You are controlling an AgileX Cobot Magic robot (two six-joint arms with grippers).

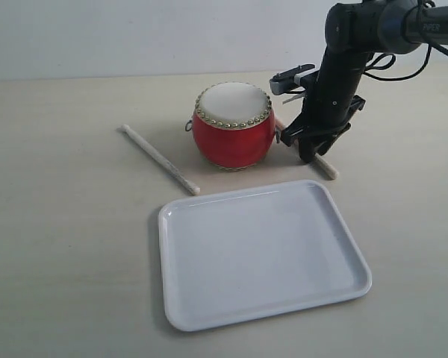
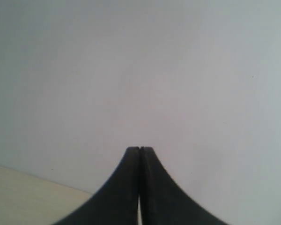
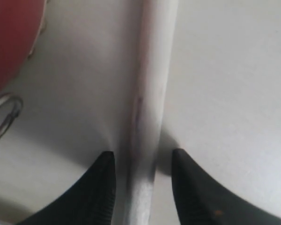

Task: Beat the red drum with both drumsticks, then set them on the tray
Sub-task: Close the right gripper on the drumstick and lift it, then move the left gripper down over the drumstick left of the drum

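The red drum (image 1: 234, 125) stands upright on the table, its red side (image 3: 9, 37) showing in the right wrist view. One drumstick (image 1: 160, 159) lies free to the drum's left. The other drumstick (image 1: 327, 168) lies to the drum's right. My right gripper (image 1: 308, 145) is lowered over it, open, its fingertips (image 3: 107, 161) straddling the stick (image 3: 152, 93) with a gap on each side. The white tray (image 1: 261, 253) lies in front of the drum with nothing on it. My left gripper (image 2: 140, 149) is shut with nothing in it, faces a pale wall, and is outside the exterior view.
The beige table (image 1: 60, 246) stretches wide to the left and in front of the tray. A metal ring (image 3: 4, 117) on the drum's side hangs close to the right gripper. The right arm (image 1: 343, 67) comes down from the upper right.
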